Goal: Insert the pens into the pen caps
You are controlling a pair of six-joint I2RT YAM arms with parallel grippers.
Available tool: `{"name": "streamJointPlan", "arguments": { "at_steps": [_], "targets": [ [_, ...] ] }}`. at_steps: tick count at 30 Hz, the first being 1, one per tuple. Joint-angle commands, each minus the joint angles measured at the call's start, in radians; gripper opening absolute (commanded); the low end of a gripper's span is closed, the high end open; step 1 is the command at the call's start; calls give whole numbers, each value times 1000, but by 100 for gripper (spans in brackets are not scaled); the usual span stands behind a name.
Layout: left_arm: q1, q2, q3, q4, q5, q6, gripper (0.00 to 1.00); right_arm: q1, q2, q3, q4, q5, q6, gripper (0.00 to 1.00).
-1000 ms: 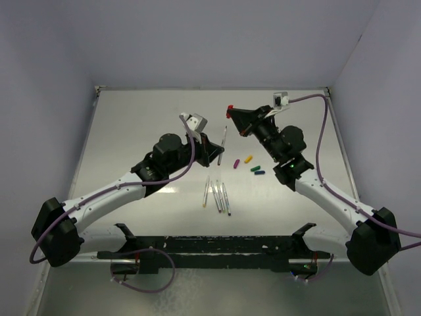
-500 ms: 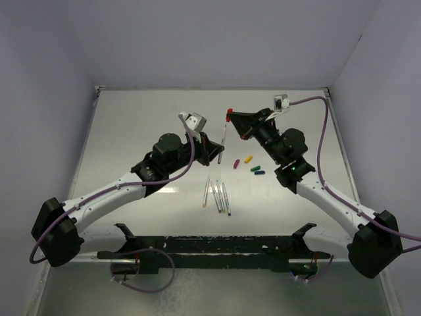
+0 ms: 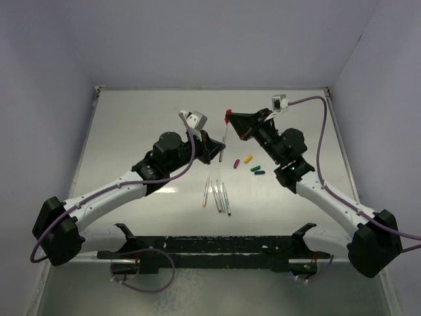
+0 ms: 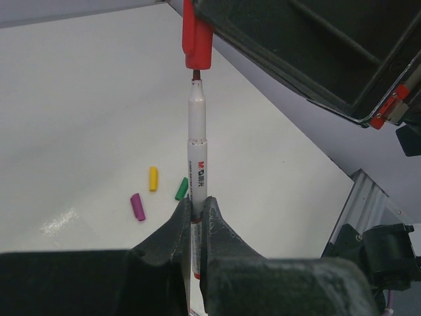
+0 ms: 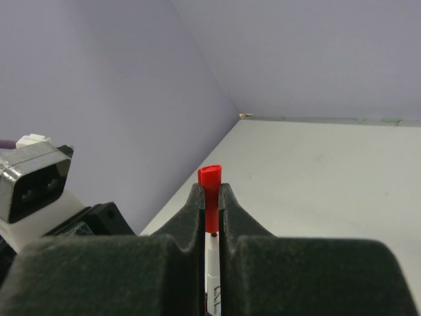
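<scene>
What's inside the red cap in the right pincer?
The pen in the left pincer has its dark tip at the mouth of the red cap. Whether any is inside is hidden by the cap wall and right pincer.

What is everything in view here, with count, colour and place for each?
held pen: one, grey-white, upright in the left tool, tip at the red cap's mouth
red cap: one, red, pinched in the right tool above the held pen
loose pens: four, grey-white, lying side by side mid-table
loose caps: four, purple, yellow, green, blue, clustered on the table just right of the held pen
table: one, white, under everything
left tool: one, black, shut on the held pen
right tool: one, black, shut on the red cap
</scene>
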Motion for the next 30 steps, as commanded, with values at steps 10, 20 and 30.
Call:
{"name": "streamJointPlan", "arguments": {
  "at_steps": [10, 20, 30],
  "targets": [
    [4, -13, 37, 59, -19, 0, 0, 5, 0, 3, 51, -30, -4, 0],
    [13, -23, 39, 73, -24, -1, 0, 5, 13, 4, 17, -80, -2, 0],
    [52, -48, 23, 148, 16, -47, 0, 5, 42, -1, -2, -180, -7, 0]
  ]
}}
